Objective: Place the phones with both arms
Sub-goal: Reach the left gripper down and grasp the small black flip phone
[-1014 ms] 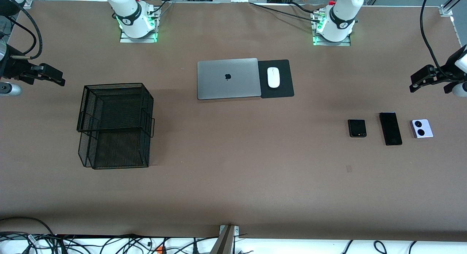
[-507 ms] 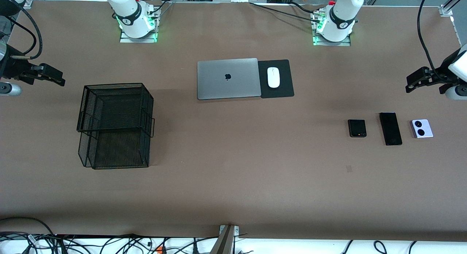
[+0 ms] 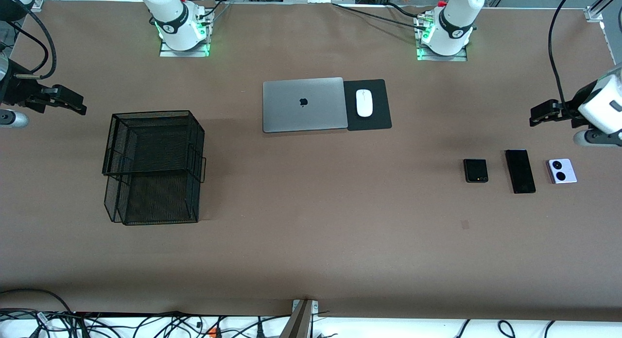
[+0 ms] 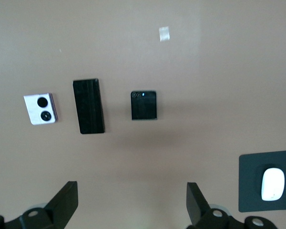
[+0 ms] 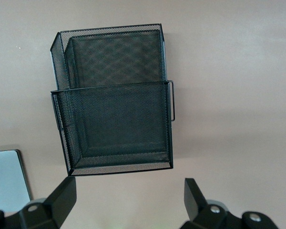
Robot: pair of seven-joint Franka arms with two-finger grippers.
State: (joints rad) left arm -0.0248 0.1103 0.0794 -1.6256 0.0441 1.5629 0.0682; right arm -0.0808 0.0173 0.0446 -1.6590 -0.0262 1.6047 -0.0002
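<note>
Three phones lie in a row toward the left arm's end of the table: a squarish black folded one (image 3: 475,170) (image 4: 144,105), a long slim black slab (image 3: 520,171) (image 4: 88,106) and a lilac-white one with two black camera circles (image 3: 561,171) (image 4: 40,109). My left gripper (image 3: 534,113) (image 4: 132,200) hangs open over bare table at that end, apart from the phones, with nothing between its fingers. At the right arm's end my right gripper (image 3: 80,105) (image 5: 131,195) waits open and empty over the table beside the mesh tray.
A black two-tier wire mesh tray (image 3: 153,165) (image 5: 114,100) stands toward the right arm's end. A closed grey laptop (image 3: 303,105) lies mid-table near the arms' bases, next to a white mouse (image 3: 364,103) (image 4: 271,183) on a black pad (image 3: 376,119).
My left gripper has moved in from the table's end toward the row of phones. The right arm and the phones have not moved.
</note>
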